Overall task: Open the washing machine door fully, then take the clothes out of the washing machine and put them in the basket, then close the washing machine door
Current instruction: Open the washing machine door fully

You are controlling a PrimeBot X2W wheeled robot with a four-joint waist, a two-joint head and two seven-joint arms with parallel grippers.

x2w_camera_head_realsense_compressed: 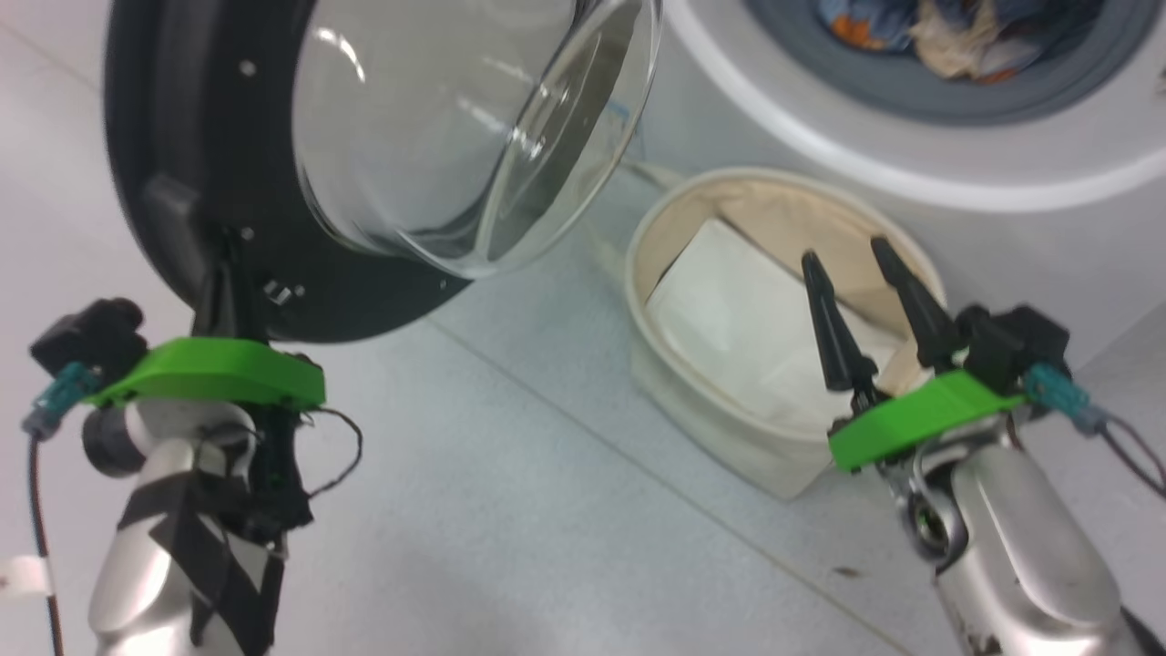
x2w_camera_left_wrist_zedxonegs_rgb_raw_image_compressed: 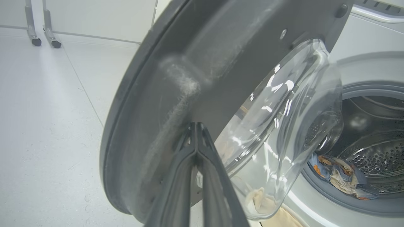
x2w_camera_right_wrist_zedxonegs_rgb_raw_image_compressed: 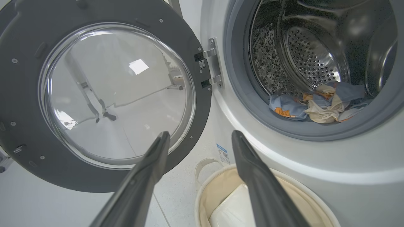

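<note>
Grey-rimmed door (x2w_camera_left_wrist_zedxonegs_rgb_raw_image_compressed: 205, 63) meets your closed, empty left gripper (x2w_camera_left_wrist_zedxonegs_rgb_raw_image_compressed: 195, 126), likely to push it wide; your right gripper (x2w_camera_head_realsense_compressed: 845, 253) hovers spread and empty over the basket (x2w_camera_head_realsense_compressed: 729, 437), ready for the clothes (x2w_camera_right_wrist_zedxonegs_rgb_raw_image_compressed: 315, 104) at the drum (x2w_camera_right_wrist_zedxonegs_rgb_raw_image_compressed: 315, 47)'s front edge.

The clothes (x2w_camera_right_wrist_zedxonegs_rgb_raw_image_compressed: 285, 105) are light blue with orange-brown figures, the basket (x2w_camera_head_realsense_compressed: 729, 433) cream, the washing machine door (x2w_camera_head_realsense_compressed: 173, 137) black-rimmed.

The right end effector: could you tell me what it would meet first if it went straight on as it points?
Probably the white front of the washing machine beside the hinge: the right end effector, open, aims between the washing machine door and the drum opening. Depth is unclear.
</note>
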